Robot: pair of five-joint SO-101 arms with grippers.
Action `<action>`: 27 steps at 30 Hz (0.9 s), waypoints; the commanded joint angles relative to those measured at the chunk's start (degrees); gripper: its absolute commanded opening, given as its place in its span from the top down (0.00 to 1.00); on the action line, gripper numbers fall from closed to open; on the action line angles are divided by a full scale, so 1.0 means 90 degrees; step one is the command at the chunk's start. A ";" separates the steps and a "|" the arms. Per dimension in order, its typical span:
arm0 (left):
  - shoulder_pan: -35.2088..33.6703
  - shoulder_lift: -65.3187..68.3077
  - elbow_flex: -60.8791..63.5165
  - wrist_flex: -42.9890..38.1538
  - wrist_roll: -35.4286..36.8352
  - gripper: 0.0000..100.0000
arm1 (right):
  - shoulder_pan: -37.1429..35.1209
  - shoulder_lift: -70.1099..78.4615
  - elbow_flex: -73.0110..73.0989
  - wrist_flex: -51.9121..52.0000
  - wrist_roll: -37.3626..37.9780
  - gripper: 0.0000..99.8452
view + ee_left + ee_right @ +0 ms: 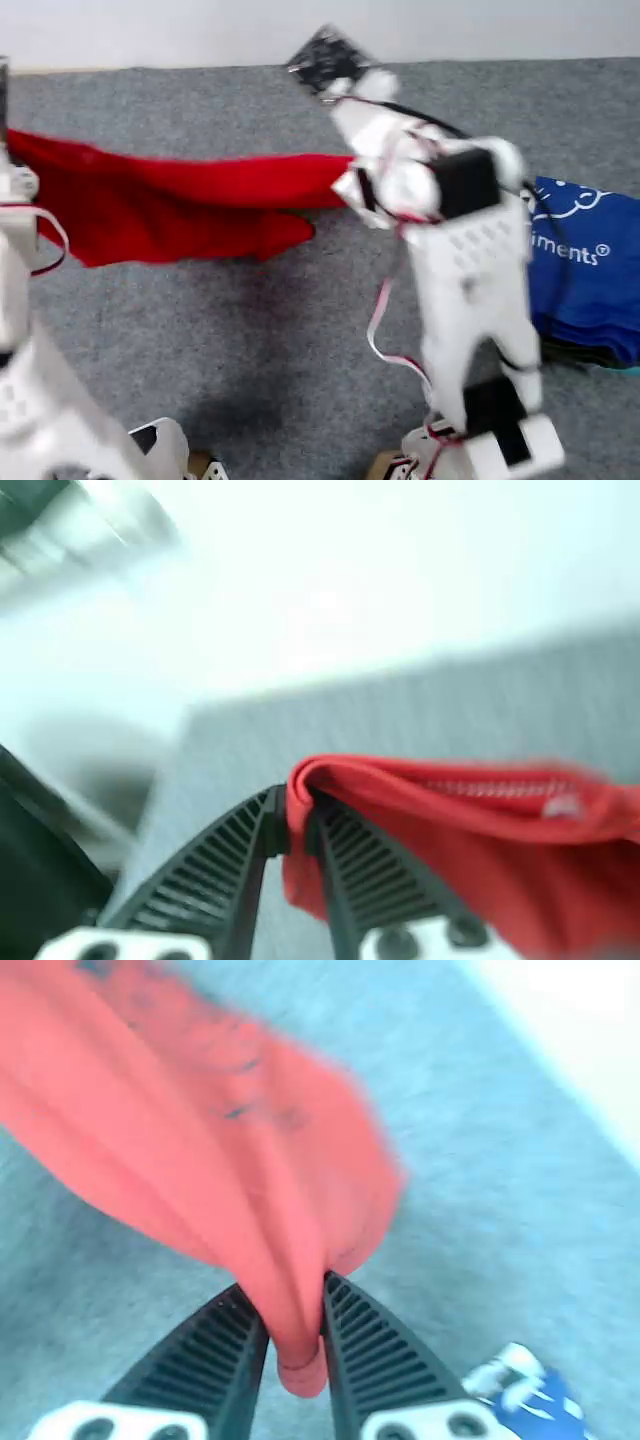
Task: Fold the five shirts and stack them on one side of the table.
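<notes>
Looks like the lift-and-spread step on the red shirt [180, 205]: pinched at two ends, drawn out long above the grey table [250, 340], not yet laid flat and not yet folded. Judged to be early work on this garment, with a blue shirt [590, 265] lying folded at the right-hand edge of the table in the high view, apparently on top of something darker, so likely the start of the stack. Next, probably: lower both ends together, set the cloth down smooth, then let go and regrasp for the first fold. Calls for even tension on both sides to avoid bunching in the sagging middle. On the left, left end effector [295, 830] pressed together on a rolled edge of the red fabric, gripping it right between the ribbed black fingers [225, 860] and letting the rest trail off to one side. On the right, right end effector [295, 1335] likewise clamped on a gathered bunch of the same shirt, just short of its tip, with the remainder fanning away over the table. From above, stretched from the far left edge of the table to about the middle, taut along the upper hem, drooping below, touching the surface or just off it; cannot tell which. Apart from the blue shirt.
</notes>
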 commanded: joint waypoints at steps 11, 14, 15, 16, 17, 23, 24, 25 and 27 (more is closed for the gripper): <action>0.0039 -0.2510 -0.0210 -0.2354 0.0107 1.00 | 0.1695 -0.2847 -0.0127 -0.0054 0.0078 0.99; 0.0020 -0.2862 -0.0210 -0.2549 0.0020 1.00 | 0.1910 -0.3248 -0.0127 -0.0044 0.0088 0.99; 0.0020 -0.2979 -0.0210 -0.2559 -0.0137 1.00 | 0.1978 -0.3385 -0.0127 -0.0034 0.0176 0.99; 0.0029 -0.3106 -0.0210 -0.2549 -0.0332 1.00 | 0.2056 -0.3521 -0.0127 -0.0034 0.0274 0.99; 0.0029 -0.3214 -0.0190 -0.2549 -0.0488 1.00 | 0.2134 -0.3648 -0.0127 -0.0034 0.0371 0.99; 0.0029 -0.3526 -0.0171 -0.2530 -0.0791 1.00 | 0.2476 -0.4107 -0.0117 0.0249 0.0869 0.99; 0.0029 -0.3526 -0.0190 -0.2530 -0.0791 1.00 | 0.2476 -0.4166 -0.0117 0.0249 0.0879 0.99; 0.0029 -0.3526 -0.0210 -0.2530 -0.0791 1.00 | 0.2476 -0.4225 -0.0117 0.0249 0.0889 0.99; 0.0029 -0.3536 -0.0220 -0.2559 -0.0791 1.00 | 0.2486 -0.4361 -0.0117 0.0259 0.0987 0.99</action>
